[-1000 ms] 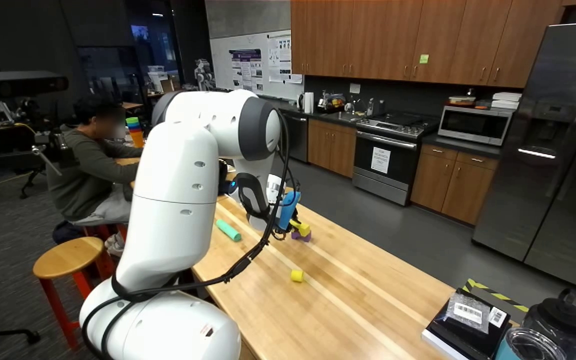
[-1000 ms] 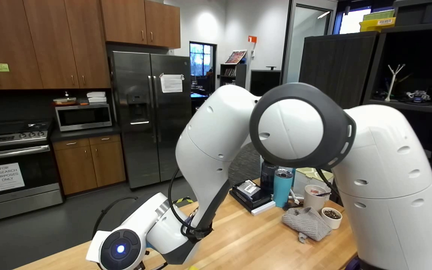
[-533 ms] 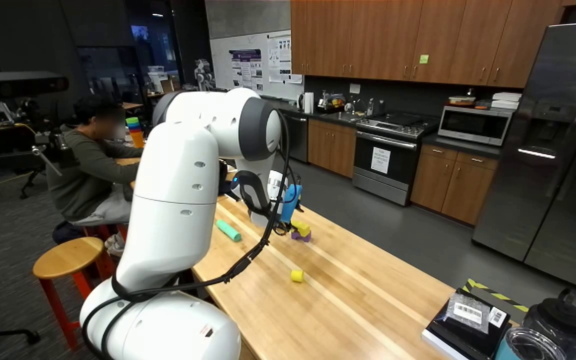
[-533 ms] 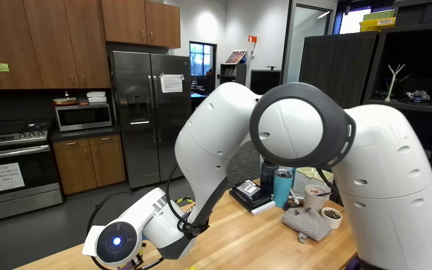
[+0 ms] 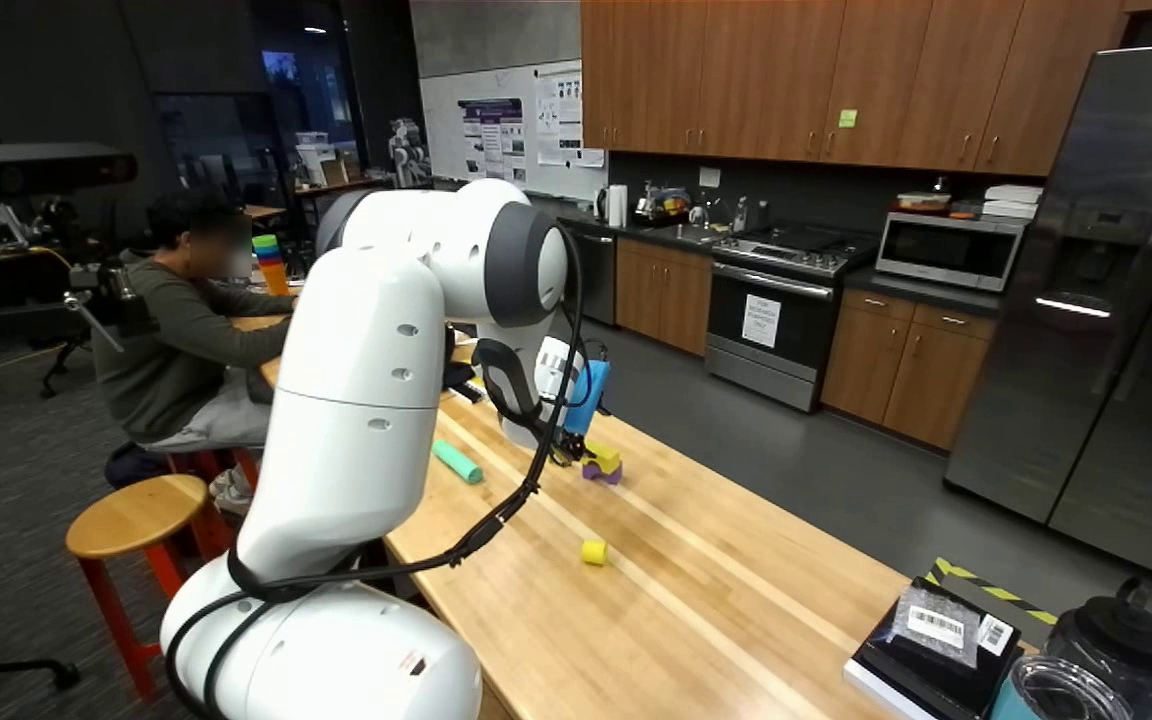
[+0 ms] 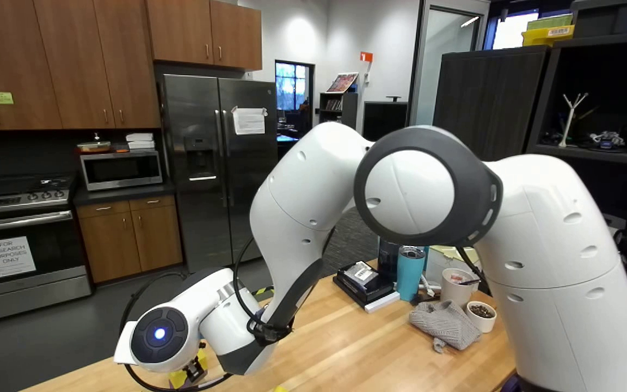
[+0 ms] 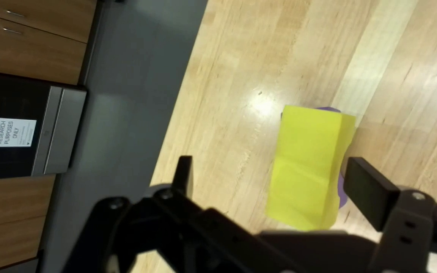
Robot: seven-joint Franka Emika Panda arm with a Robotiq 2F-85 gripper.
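A yellow block (image 7: 305, 159) with a wavy side rests on top of a purple block (image 7: 342, 191), most of which it hides in the wrist view. My gripper (image 7: 273, 176) is open, its fingers wide apart. The right finger pad (image 7: 372, 193) is close beside the yellow block's edge, while a wide gap separates the left finger from it. In an exterior view the gripper (image 5: 568, 450) is just beside the stacked yellow block (image 5: 601, 457) and purple block (image 5: 604, 474). A short yellow cylinder (image 5: 594, 552) and a green cylinder (image 5: 457, 462) lie on the table.
At the wooden table's (image 5: 716, 600) far end are a black box (image 5: 936, 640), a blue tumbler (image 6: 410, 272), a grey cloth (image 6: 447, 325), a white cup (image 6: 456, 288) and a small bowl (image 6: 481, 317). A person (image 5: 196, 340) sits beside the table. Black cables hang along the arm.
My gripper has opened and risen a little, away from the stacked blocks. More of the yellow block now shows in an exterior view. The blocks and cylinders have stayed in place.
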